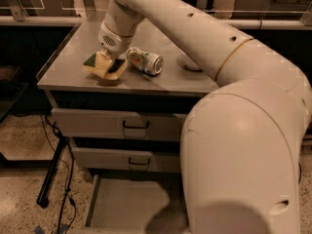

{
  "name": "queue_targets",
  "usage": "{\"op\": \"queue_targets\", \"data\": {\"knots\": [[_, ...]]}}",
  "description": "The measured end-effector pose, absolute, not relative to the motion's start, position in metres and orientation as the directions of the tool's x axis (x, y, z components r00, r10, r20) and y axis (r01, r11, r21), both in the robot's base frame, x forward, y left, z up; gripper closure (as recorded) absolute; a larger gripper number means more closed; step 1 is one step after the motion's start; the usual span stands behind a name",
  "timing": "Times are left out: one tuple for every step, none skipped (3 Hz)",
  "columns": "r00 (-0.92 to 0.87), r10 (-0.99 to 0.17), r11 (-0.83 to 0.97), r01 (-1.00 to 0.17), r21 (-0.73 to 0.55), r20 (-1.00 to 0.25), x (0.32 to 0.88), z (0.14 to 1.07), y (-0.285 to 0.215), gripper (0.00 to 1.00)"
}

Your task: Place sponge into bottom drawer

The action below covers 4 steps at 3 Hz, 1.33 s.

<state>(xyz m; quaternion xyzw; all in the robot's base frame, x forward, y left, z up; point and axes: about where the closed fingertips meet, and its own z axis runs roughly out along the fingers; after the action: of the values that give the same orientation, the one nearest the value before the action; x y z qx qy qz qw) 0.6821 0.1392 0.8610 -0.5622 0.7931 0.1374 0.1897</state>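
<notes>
The sponge (99, 68), pale yellow with a dark green face, is tilted just above the front left part of the grey cabinet top (161, 79). My gripper (108, 58) comes down on it from above and is shut on it. The bottom drawer (122, 206) stands pulled open at the foot of the cabinet, showing a plain grey floor. My arm's large white body hides the drawer's right part.
A crushed printed can (145, 61) lies on the cabinet top just right of the sponge. Two upper drawers with black handles (135, 126) (139, 163) are closed. Black cables and a stand leg (51, 172) are on the floor to the left.
</notes>
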Motion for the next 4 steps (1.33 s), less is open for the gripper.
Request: {"op": "queue_targets", "data": {"knots": [[-0.295, -0.841, 0.33, -0.944, 0.003, -0.454, 0.682, 0.861, 0.139, 1.0], [-0.308, -0.84, 0.33, -0.944, 0.029, -0.446, 0.656, 0.867, 0.133, 1.0], [-0.333, -0.828, 0.35, -0.936, 0.049, -0.451, 0.622, 0.877, 0.125, 1.0], [-0.377, -0.813, 0.391, -0.918, 0.064, -0.443, 0.578, 0.878, 0.113, 1.0]]}}
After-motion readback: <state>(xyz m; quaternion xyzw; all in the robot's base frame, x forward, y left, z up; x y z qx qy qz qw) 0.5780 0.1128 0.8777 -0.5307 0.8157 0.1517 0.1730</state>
